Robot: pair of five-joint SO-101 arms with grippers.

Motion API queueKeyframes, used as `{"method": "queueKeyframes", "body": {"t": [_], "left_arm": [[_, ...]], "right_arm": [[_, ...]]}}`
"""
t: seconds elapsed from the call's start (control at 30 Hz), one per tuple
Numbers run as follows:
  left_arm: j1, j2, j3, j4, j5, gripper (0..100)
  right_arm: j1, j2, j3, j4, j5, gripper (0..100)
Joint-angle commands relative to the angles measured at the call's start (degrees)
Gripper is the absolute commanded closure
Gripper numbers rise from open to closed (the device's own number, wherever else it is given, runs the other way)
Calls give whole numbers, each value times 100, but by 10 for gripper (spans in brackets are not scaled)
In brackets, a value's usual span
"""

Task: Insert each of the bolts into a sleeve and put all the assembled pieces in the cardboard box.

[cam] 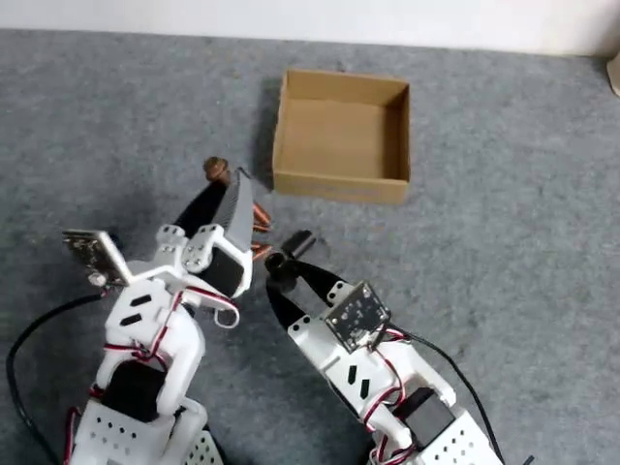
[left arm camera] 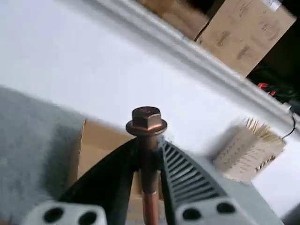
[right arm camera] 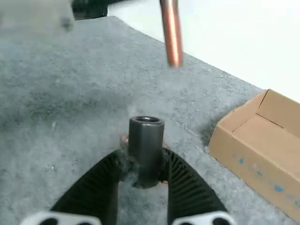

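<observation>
high view: the left gripper (cam: 229, 184) is clamped on a copper bolt (cam: 217, 171) near the cardboard box (cam: 339, 184). the right gripper (cam: 286, 273) grips a dark sleeve (cam: 275, 262).
left wrist view: the bolt's long axis runs between the fingers, head past the tips.
right wrist view: the sleeve stands upright, bore upward, with the bolt's tip above it and apart.

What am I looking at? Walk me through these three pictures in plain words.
Two small robot arms sit side by side on a grey carpeted table. One picture looks down from above; the other two come from cameras on each arm's wrist. The left gripper is shut on a copper bolt, head past its fingertips. The right gripper is shut on a dark sleeve. The bolt is not yet in the sleeve. An open cardboard box stands beyond them.
</observation>
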Motion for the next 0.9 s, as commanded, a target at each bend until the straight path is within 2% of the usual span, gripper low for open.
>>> {"method": "queueKeyframes", "body": {"t": [0.0,0.13,0.37,0.6,0.87], "left_arm": [[303,-101,31,-176,88,993],[321,-101,75,-167,88,994],[330,-101,31,-79,88,994],[980,-101,-418,1064,79,994],[1095,-92,-312,1081,79,994]], "right_arm": [[-40,-75,-57,4,105,995],[13,-75,-22,4,105,995],[716,-75,-57,-13,97,995],[716,-75,-57,-22,105,995],[347,-75,-13,4,105,995]]}}
